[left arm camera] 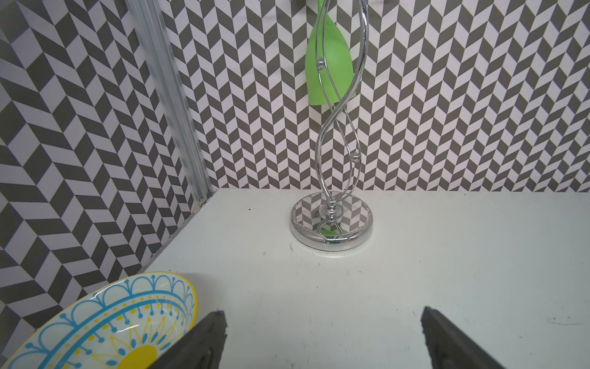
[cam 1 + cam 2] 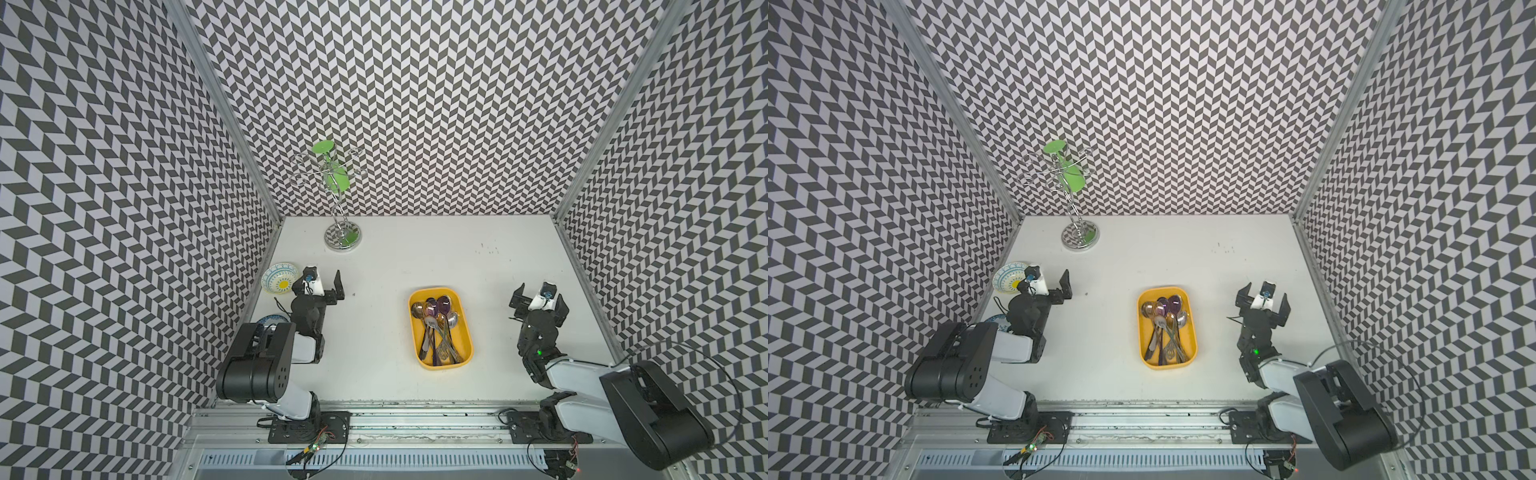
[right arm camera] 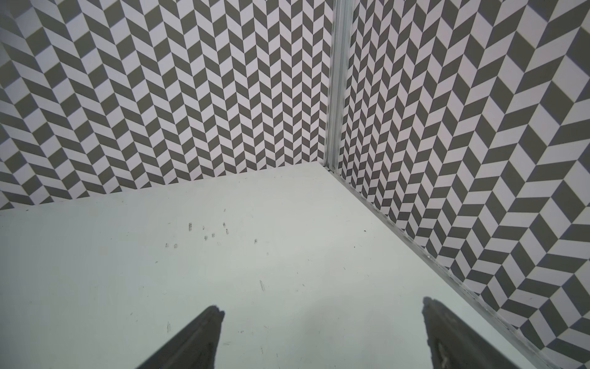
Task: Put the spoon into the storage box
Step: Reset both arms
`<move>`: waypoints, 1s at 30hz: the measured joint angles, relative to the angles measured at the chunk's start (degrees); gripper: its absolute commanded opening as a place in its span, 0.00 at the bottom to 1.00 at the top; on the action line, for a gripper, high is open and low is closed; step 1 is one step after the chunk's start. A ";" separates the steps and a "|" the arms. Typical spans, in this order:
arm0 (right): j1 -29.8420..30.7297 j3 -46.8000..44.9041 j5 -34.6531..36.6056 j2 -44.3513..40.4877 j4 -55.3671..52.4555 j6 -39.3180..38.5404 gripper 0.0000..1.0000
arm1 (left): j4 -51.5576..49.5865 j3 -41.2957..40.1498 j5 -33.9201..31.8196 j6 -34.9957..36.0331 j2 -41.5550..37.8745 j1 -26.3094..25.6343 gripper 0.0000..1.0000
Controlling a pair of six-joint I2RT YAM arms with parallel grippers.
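Observation:
The storage box point(image 2: 465, 340) point(image 2: 1190, 340), a shallow yellow tub, sits in the middle of the white table in both top views. Several spoons point(image 2: 436, 324) point(image 2: 1167, 320) lie piled inside it, bowls toward the back wall. I see no spoon outside the box. My left gripper point(image 2: 319, 279) point(image 2: 1045, 279) point(image 1: 322, 314) hovers far left of the box, open, with only bare table between its fingers. To the right of the box my right gripper point(image 2: 540, 291) point(image 2: 1265, 293) point(image 3: 322, 306) is also open and empty, facing the back right corner.
A small round patterned bowl point(image 2: 280, 277) point(image 1: 105, 326) leans by the left wall, close to the left gripper. A chrome stand point(image 2: 343, 239) point(image 1: 332, 223) holding a green glass point(image 2: 334, 176) point(image 1: 329, 73) stands at the back left. A blue-rimmed dish point(image 2: 270, 320) peeks from under the left arm. Patterned walls close three sides.

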 measured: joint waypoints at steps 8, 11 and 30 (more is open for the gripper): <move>-3.43 -0.87 -7.02 7.10 14.62 -1.31 0.99 | -0.04 -0.02 -0.11 0.02 0.00 0.00 1.00; -4.09 -0.79 -9.90 12.61 20.09 -1.66 0.99 | -0.04 -0.02 -0.11 0.02 0.00 0.00 0.99; -11.06 6.47 -24.46 16.06 12.81 2.47 0.99 | -0.13 -0.02 -0.11 0.00 0.00 0.00 1.00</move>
